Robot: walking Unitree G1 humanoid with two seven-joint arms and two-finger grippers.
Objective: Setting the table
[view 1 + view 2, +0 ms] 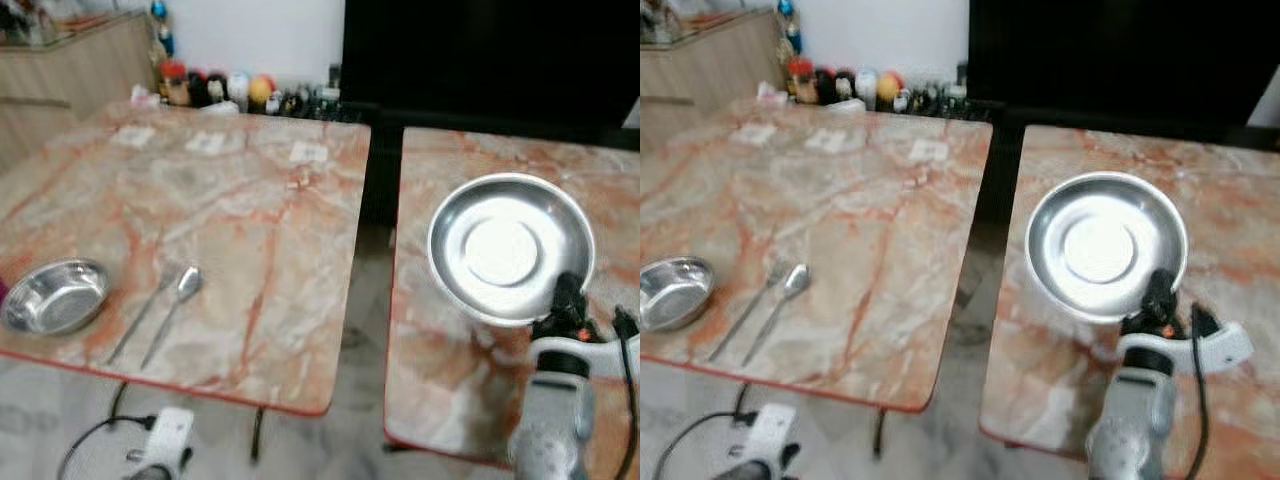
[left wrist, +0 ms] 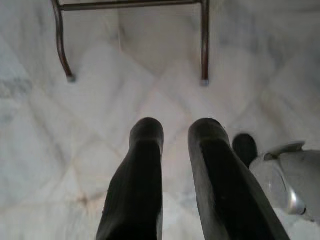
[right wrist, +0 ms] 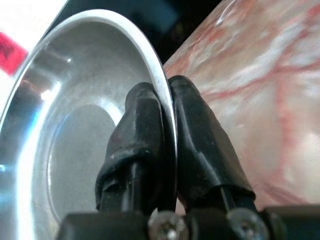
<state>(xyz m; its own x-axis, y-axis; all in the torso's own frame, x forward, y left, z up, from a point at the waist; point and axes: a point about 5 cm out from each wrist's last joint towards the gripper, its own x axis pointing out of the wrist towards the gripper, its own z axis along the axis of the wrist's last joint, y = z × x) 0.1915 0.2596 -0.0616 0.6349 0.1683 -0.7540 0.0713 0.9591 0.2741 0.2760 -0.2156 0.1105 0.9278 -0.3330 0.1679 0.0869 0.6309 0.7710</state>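
Plate (image 3: 65, 125) of bare steel is pinched at its near rim by the right gripper (image 3: 167, 102), one finger inside the dish, one outside, and held above the right-hand marble table (image 1: 470, 400). It looks light, stiff and slick, so an edge hold could let it tilt or slip. Left gripper (image 2: 175, 132) hangs slightly parted over the floor. Bowl (image 1: 55, 295), fork (image 1: 145, 310) and spoon (image 1: 178, 300) lie on the left table (image 1: 250, 200). No legible writing can be made out
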